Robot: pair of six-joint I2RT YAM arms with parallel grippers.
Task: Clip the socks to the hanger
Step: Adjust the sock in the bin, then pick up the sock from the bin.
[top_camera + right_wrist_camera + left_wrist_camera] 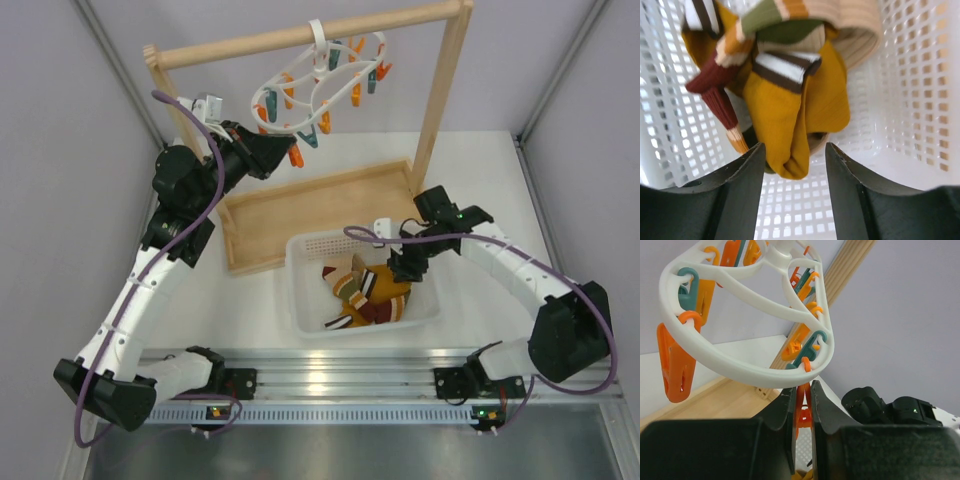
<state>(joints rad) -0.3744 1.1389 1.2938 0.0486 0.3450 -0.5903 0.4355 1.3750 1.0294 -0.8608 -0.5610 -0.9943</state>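
The socks (365, 295) lie heaped in a white basket (308, 250) on the table (480, 170), near the arm bases and on the right arm's side. The right gripper (405, 265) is the nearer by far and hangs over the basket's right half, pointing down into the pile.

In the right wrist view its fingers (742, 190) are spread wide and hold nothing. The mustard sock (775, 110) lies directly between and below them. Its long axis runs from the striped cuff, further up that view, down to a rounded end in the gap. That axis lies crosswise to the line on which the fingers would close. Judgement: a straight descent and pinch would take this end; the maroon and green-striped socks touching it at the cuff end may drag along.

Beyond the basket lies a wooden tray (300, 210), under a wooden rail frame (300, 40). The hanger (310, 95) hangs from that rail by its hook, well apart from the socks.

The left arm is stretched up and forward, and the left gripper (285, 150) sits at the hanger's lower rim. In the left wrist view its fingers (785, 410) are clenched on an orange peg (801, 412) dangling from the white ring. Whether the peg's mouth is sprung apart cannot be told.
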